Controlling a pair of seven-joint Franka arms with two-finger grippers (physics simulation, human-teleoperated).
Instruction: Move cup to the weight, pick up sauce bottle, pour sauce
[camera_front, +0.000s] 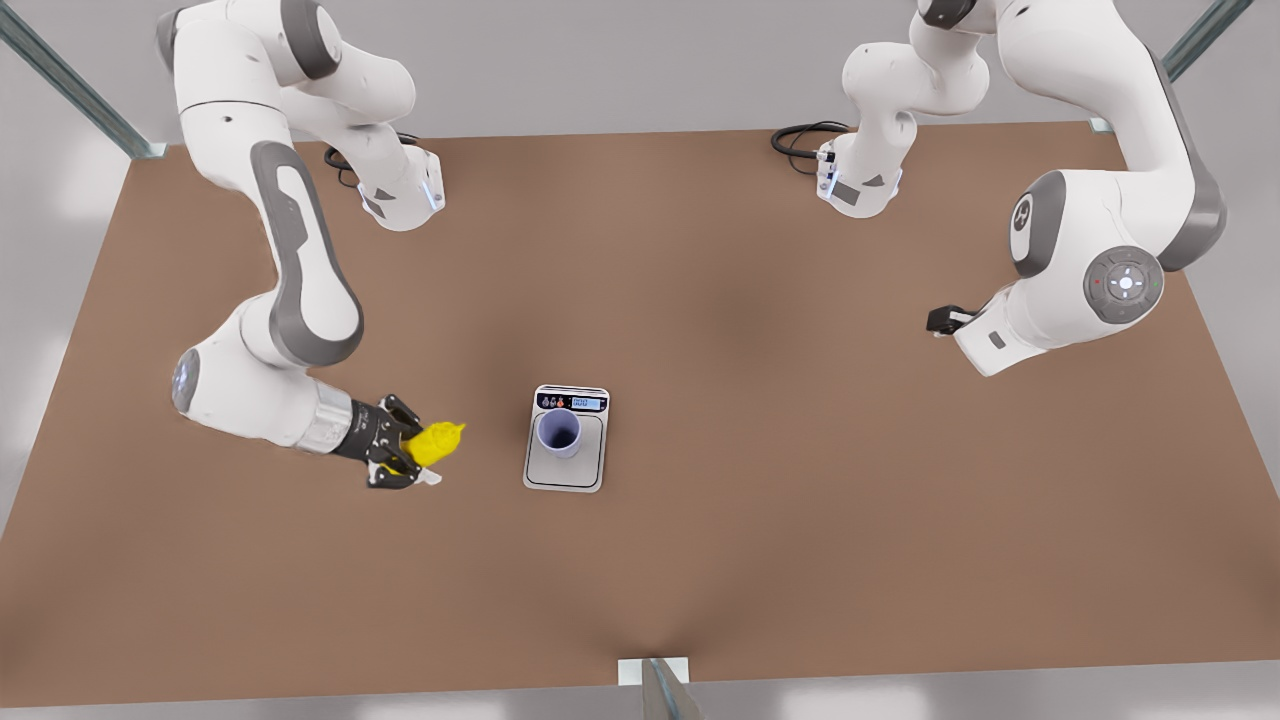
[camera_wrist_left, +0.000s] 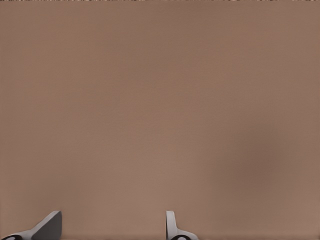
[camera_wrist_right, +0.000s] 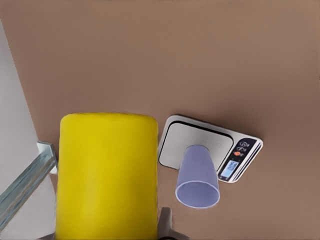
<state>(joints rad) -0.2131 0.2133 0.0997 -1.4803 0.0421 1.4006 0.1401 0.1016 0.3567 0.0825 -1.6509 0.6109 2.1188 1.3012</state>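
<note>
The sauce bottle (camera_front: 436, 442) sits clamped in the right claw (camera_front: 400, 455), beside the weight (camera_front: 566, 470), where the cup (camera_front: 559, 432) stands. It looks light and squeezable; a mid-body grip suits. Farther off, the left claw (camera_wrist_left: 112, 227) waits open, holding nothing, over the desk (camera_front: 800, 520).

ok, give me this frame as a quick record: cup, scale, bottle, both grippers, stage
cup: upright on the scale plate, nearer the display end
scale: flat on the table, mid-table, display on the far side in the front view
bottle: off the table in the right gripper, nozzle towards the cup, beside the scale, not over it
right gripper: shut on the bottle, front view's left
left gripper: open, holds nothing, over bare table; that arm waits
table: brown
stage: cup placed, bottle picked, pour not yet begun
</note>
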